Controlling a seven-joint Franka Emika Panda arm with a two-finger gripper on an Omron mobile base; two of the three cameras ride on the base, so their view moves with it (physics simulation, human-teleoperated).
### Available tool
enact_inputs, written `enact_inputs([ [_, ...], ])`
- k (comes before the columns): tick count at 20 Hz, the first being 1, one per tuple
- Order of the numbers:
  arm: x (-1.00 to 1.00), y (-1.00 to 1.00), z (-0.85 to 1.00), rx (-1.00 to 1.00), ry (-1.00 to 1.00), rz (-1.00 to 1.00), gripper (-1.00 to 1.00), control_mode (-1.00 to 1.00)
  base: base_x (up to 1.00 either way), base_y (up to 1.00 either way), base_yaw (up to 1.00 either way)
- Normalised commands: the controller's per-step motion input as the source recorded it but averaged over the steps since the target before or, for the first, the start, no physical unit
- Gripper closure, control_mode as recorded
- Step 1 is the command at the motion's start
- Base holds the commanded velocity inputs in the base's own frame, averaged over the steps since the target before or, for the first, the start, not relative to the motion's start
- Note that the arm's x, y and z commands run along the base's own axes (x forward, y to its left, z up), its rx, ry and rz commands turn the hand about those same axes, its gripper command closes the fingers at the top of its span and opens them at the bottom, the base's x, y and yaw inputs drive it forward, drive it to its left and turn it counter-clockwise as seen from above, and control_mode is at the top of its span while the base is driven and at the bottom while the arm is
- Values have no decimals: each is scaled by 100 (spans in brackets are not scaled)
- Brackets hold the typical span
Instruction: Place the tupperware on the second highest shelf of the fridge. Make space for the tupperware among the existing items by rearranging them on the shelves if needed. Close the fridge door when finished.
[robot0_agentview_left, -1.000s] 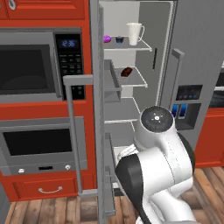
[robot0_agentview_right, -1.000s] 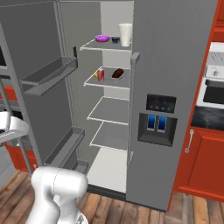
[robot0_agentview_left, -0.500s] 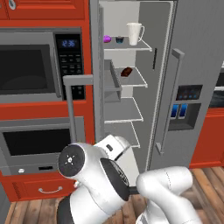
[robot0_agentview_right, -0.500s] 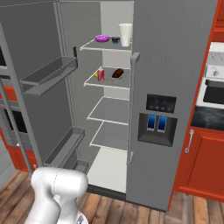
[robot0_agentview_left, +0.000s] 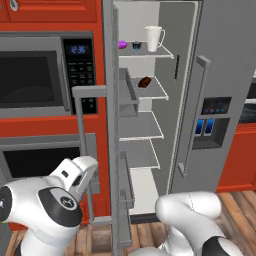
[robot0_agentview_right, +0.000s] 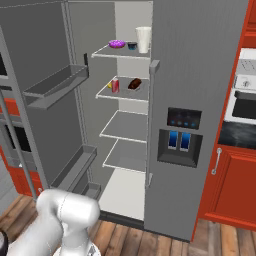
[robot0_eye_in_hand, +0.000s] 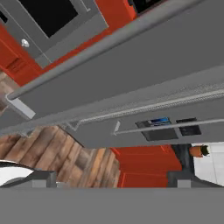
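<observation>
The fridge (robot0_agentview_left: 220, 65) stands with its plain fridge door (robot0_agentview_left: 114, 130) swung wide, bins (robot0_agentview_right: 56, 86) on its inner face. On the second highest shelf (robot0_agentview_right: 125, 94) sits the tupperware (robot0_agentview_right: 134, 84), a small low container with dark brown and red in it, also seen from the left (robot0_agentview_left: 145, 81). The top shelf holds a white jug (robot0_agentview_left: 154, 38), a purple donut (robot0_agentview_left: 122, 44) and a dark cup (robot0_agentview_left: 136, 46). My arm (robot0_agentview_left: 55, 205) is bent low at the left, outside the door. My gripper (robot0_eye_in_hand: 114, 183) is open and empty, facing the door's bar handle (robot0_eye_in_hand: 109, 43).
A small red can (robot0_agentview_right: 115, 85) stands left of the tupperware. The dispenser door (robot0_agentview_right: 182, 135) is shut. A microwave (robot0_agentview_left: 30, 82) and an oven (robot0_agentview_left: 40, 160) sit in red cabinets left of the open door. The two lower shelves (robot0_agentview_right: 124, 131) are bare.
My arm has swung from the lower right, across the front, down to the lower left outside the open door. The jaws stayed open. The shelf items have not moved.
</observation>
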Motion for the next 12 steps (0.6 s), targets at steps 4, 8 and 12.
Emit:
enact_inputs([
  [4, 57, 63, -7, -19, 1, -4, -100, -100, 0, 0, 0],
  [8, 51, 37, -10, -8, 0, -5, -100, -100, 0, 0, 0],
  [12, 39, 8, -42, -11, 0, -6, -100, -100, 0, 0, 0],
])
